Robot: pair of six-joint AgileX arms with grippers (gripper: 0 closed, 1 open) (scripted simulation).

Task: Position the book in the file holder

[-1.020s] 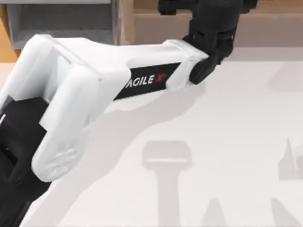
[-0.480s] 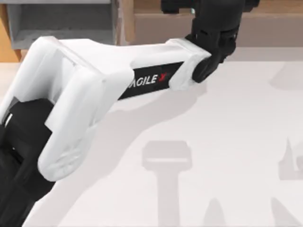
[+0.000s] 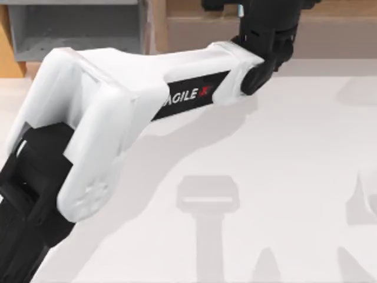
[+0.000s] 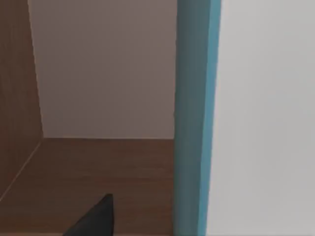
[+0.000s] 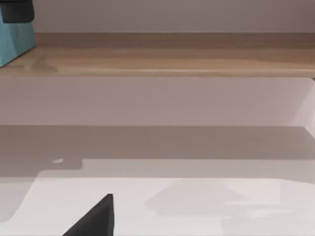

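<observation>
Jaws of the left gripper (image 3: 235, 7), state unclear, reach over the far wooden shelf (image 5: 162, 59) alongside the upright book (image 4: 194, 118).

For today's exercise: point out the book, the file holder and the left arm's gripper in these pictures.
book (image 4: 193, 118): left wrist view, teal cover.
file holder (image 3: 76, 29): top view, grey inside.
left gripper (image 3: 268, 35): top view, black body over the wooden shelf (image 3: 330, 26).

White-shelled left arm (image 3: 118, 100), black joints, AGILEX lettering
</observation>
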